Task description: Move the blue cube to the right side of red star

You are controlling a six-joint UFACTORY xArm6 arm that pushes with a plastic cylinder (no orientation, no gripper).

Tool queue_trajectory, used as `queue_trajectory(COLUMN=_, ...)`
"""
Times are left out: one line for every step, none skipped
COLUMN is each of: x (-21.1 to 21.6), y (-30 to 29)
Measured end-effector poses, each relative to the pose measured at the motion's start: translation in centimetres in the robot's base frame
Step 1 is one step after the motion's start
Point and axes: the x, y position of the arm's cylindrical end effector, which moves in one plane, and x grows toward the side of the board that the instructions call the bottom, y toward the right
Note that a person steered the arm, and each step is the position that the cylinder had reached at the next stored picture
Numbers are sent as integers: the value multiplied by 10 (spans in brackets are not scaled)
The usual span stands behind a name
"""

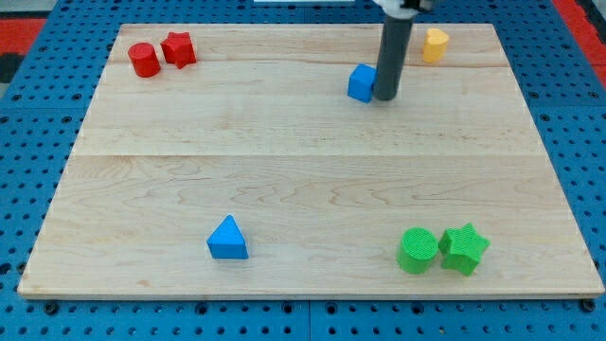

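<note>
The blue cube (361,82) lies near the view's top, a little right of centre. My tip (384,98) stands right against the cube's right side. The red star (178,48) lies at the view's top left, far to the left of the cube, touching a red cylinder (144,60) on its left.
A yellow block (435,44) lies at the top right, beyond the rod. A blue triangle (228,239) lies at the bottom left of centre. A green cylinder (417,251) and a green star (464,248) sit together at the bottom right. The wooden board (303,180) ends in blue pegboard on all sides.
</note>
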Motion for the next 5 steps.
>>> queue_trajectory(x=-30, y=-47)
queue_trajectory(x=-56, y=-57)
queue_trajectory(x=-60, y=-21)
queue_trajectory(x=-67, y=-37)
queue_trajectory(x=-55, y=-61)
